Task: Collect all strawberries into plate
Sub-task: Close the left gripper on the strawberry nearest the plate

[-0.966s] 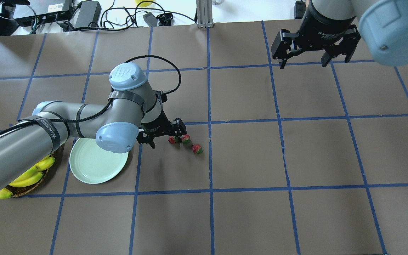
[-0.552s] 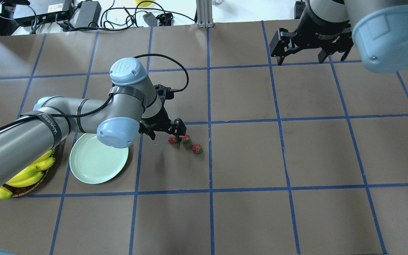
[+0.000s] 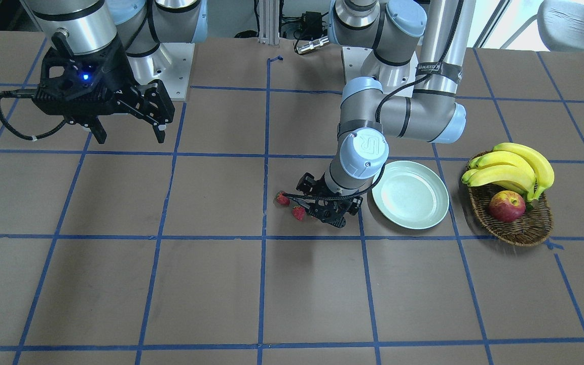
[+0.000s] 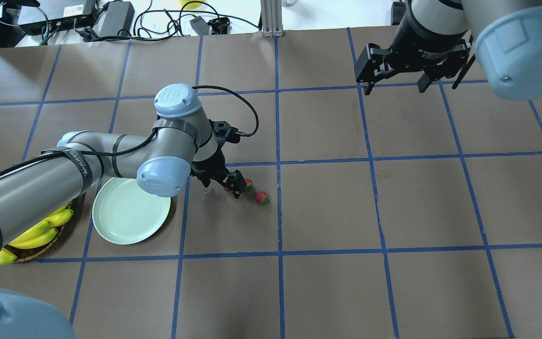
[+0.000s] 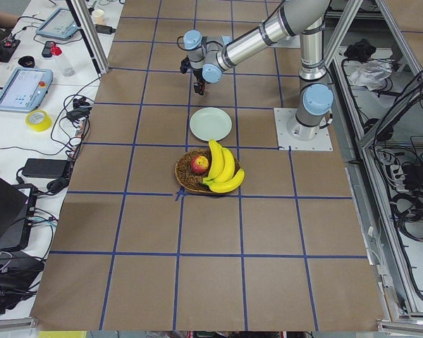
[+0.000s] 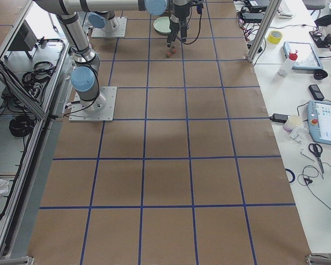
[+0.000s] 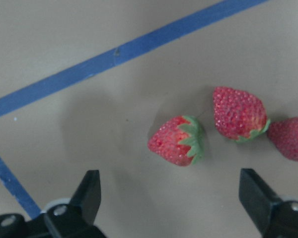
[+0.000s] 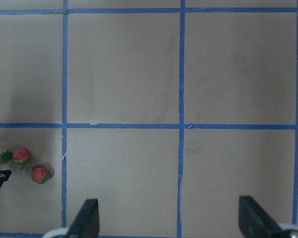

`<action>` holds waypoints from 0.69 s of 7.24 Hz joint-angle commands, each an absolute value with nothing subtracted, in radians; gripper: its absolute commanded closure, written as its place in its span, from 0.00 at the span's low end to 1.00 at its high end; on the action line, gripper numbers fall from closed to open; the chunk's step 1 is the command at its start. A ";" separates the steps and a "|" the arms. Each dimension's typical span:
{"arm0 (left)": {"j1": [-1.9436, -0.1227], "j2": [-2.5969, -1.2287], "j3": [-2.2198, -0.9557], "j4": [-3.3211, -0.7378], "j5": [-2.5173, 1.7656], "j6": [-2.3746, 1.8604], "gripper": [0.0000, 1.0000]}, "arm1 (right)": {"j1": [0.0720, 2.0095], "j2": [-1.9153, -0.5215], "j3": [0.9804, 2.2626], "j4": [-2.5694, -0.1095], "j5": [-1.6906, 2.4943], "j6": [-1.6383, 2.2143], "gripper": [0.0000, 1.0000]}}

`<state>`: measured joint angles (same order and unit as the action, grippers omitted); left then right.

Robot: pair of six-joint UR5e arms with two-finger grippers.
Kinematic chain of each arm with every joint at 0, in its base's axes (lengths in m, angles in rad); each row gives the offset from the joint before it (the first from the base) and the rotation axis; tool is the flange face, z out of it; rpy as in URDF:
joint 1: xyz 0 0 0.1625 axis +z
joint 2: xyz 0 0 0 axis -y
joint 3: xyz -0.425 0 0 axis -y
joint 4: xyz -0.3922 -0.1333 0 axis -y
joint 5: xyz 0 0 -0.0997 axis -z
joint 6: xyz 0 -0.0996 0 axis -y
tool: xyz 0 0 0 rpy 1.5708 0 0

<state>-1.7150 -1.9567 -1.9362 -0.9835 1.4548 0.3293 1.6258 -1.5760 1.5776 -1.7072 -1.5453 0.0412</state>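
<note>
We log the left gripper point(image 7: 170, 191), jaws spread wide. The nearest strawberry point(image 7: 176, 141) lies on the table point(image 7: 64, 139) just beyond its tips, within their span. Second strawberry point(image 7: 238, 114) and third strawberry point(image 7: 290, 139) lie beside it. Plate point(image 4: 125, 221) near. Right gripper point(image 4: 395, 87), jaws apart, well away.
</note>
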 commanded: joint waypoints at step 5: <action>-1.717 -1.979 -1.933 -0.945 1.451 0.411 0.10 | 1.626 -1.583 1.583 -1.703 -1.557 0.049 0.00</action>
<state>-1.7153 -1.9782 -1.9328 -0.9465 1.4524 0.4089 1.6265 -1.5827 1.5804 -1.7027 -1.5557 0.0484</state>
